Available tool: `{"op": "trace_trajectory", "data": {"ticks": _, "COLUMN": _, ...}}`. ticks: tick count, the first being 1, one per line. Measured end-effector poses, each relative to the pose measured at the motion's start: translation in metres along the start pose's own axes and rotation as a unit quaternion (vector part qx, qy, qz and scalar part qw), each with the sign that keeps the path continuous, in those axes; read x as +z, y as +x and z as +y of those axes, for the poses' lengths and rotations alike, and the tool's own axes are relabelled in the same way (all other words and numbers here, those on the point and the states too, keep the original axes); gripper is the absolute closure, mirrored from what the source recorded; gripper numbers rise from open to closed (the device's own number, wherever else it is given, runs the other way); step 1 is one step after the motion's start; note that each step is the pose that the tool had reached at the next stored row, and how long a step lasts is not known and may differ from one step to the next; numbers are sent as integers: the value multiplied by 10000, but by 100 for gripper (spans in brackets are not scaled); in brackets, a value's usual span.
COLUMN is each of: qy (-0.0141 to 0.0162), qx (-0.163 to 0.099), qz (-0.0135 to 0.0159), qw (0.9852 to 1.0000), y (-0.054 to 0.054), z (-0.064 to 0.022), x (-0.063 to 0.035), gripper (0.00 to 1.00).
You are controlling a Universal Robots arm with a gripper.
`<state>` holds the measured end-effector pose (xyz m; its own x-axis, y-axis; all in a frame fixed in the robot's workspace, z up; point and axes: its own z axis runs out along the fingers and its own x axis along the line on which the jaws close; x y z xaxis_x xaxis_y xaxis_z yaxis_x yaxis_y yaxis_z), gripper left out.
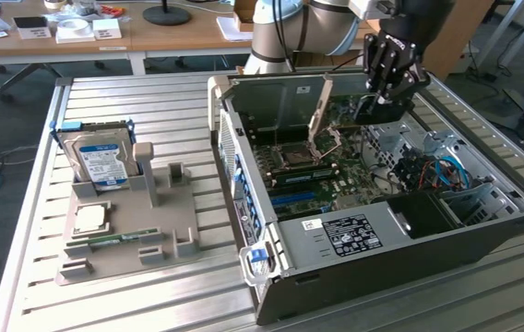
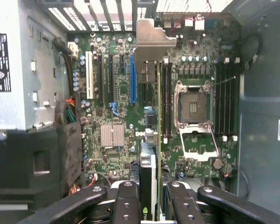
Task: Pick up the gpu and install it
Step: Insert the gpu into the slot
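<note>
My gripper (image 1: 388, 91) hangs over the open computer case (image 1: 382, 256), above the far end of the motherboard (image 1: 322, 180). It is shut on the gpu (image 1: 375, 109), which shows as a dark slab below the fingers in the exterior view. The wrist view catches the gpu (image 2: 150, 163) edge-on between the black fingers (image 2: 126, 200), with its silver bracket (image 2: 149, 44) at the far end. The card hovers above the board, close to the blue slot (image 2: 133, 79) and beside the memory slots. My gripper (image 2: 149, 198) holds it upright.
The CPU socket (image 2: 193, 105) stands with its latch frame raised. A black box (image 2: 32, 163) and coloured cables sit inside the case. On the exterior view's left, a beige fixture (image 1: 165, 207) carries a hard drive (image 1: 101, 159), a small green stick (image 1: 115, 240) and a chip (image 1: 91, 218).
</note>
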<state>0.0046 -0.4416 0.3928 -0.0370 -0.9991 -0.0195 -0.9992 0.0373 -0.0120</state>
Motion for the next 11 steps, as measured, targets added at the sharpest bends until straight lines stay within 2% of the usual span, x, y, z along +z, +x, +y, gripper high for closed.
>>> {"op": "trace_trajectory", "data": {"ticks": 4, "qy": 0, "qx": 2, "qz": 0, "qw": 10000, "y": 3, "z": 75, "x": 4, "gripper": 73}}
{"op": "trace_trajectory", "data": {"ticks": 11, "qy": 0, "qx": 1, "qz": -1, "qw": 10000, "y": 3, "z": 79, "x": 5, "gripper": 73}}
